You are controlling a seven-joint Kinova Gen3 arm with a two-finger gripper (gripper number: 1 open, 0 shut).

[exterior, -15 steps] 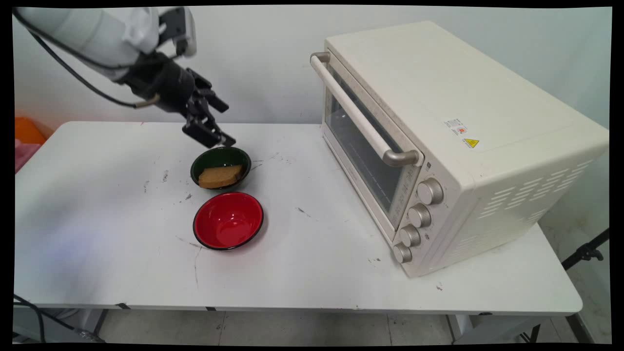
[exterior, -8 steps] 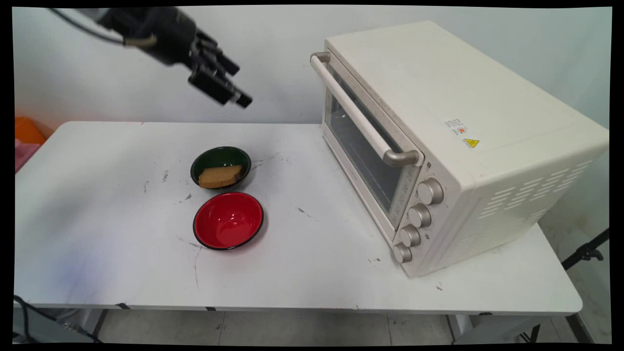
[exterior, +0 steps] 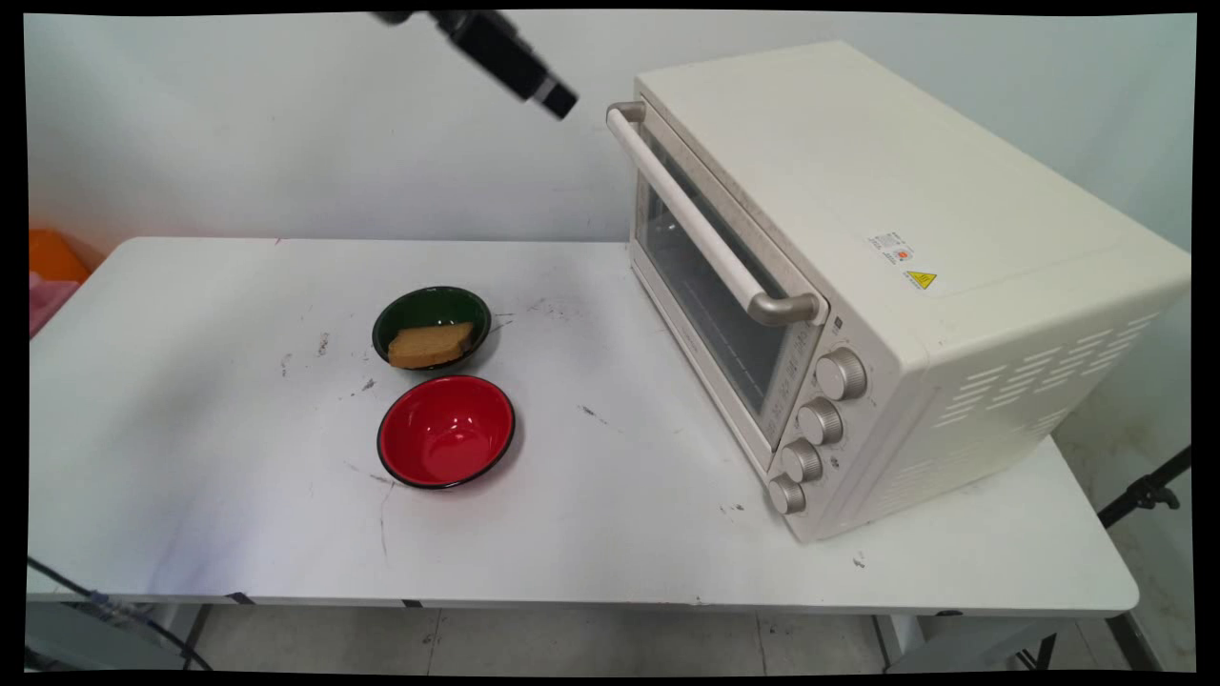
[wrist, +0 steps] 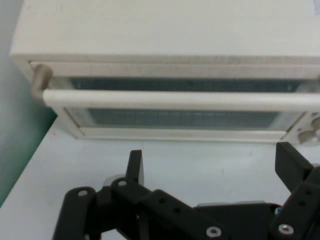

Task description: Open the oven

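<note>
My gripper [exterior: 556, 98] hangs high at the top of the main view, just left of the far end of the oven's handle [exterior: 705, 229]. It holds nothing. In the hand view its two fingers [wrist: 135, 165] stand wide apart, so my gripper [wrist: 212, 167] is open, facing the cream toaster oven [wrist: 165, 30] and its handle [wrist: 180, 100]. The oven [exterior: 905, 267] has its glass door shut. Below and to the left on the table, a dark green bowl [exterior: 419, 310] holds a slice of brown bread [exterior: 429, 345]. In front of it sits an empty red bowl [exterior: 446, 431].
The white table [exterior: 191, 381] carries scuff marks. The oven has several knobs [exterior: 820, 419] at its near right corner. Orange and pink things [exterior: 52, 262] lie past the table's left edge. A black stand [exterior: 1144, 491] sits off the right side.
My gripper has lifted away from the green bowl's rim and swung up and to the right, toward the far end of the oven's handle. The bowls and bread have not moved.
</note>
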